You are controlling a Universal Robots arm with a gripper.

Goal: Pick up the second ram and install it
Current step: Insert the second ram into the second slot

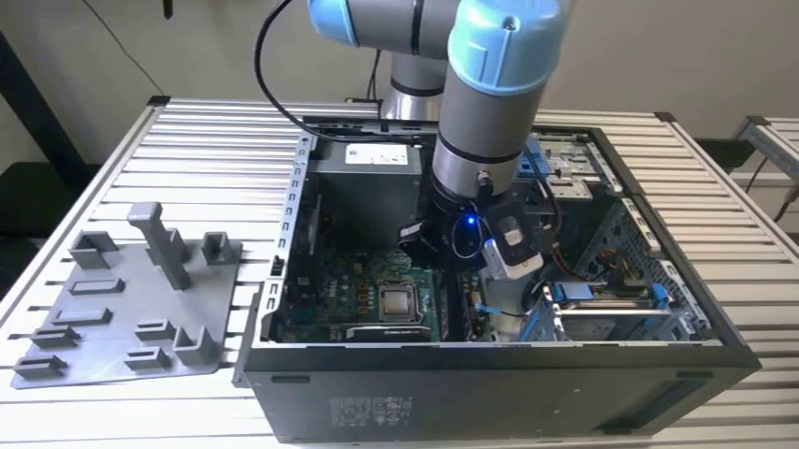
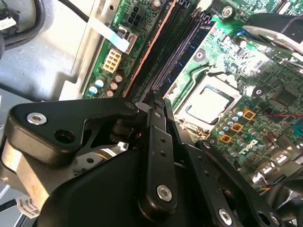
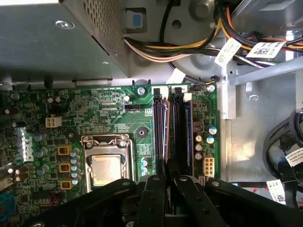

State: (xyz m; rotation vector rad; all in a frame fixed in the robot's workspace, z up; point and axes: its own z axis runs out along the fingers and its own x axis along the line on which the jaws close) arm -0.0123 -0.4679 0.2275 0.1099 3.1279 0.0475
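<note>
The memory slots serve as the landmark. Beside them in the first wrist view sits the processor socket. The gripper hangs directly over the middle of the slots, fingers closed on the second ram — a dark stick whose long axis runs along the slots, apparently resting in or just above one.

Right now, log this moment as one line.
claw: shut on near-black flat ram stick | position: over green motherboard's memory slots | inside open black computer case
</note>
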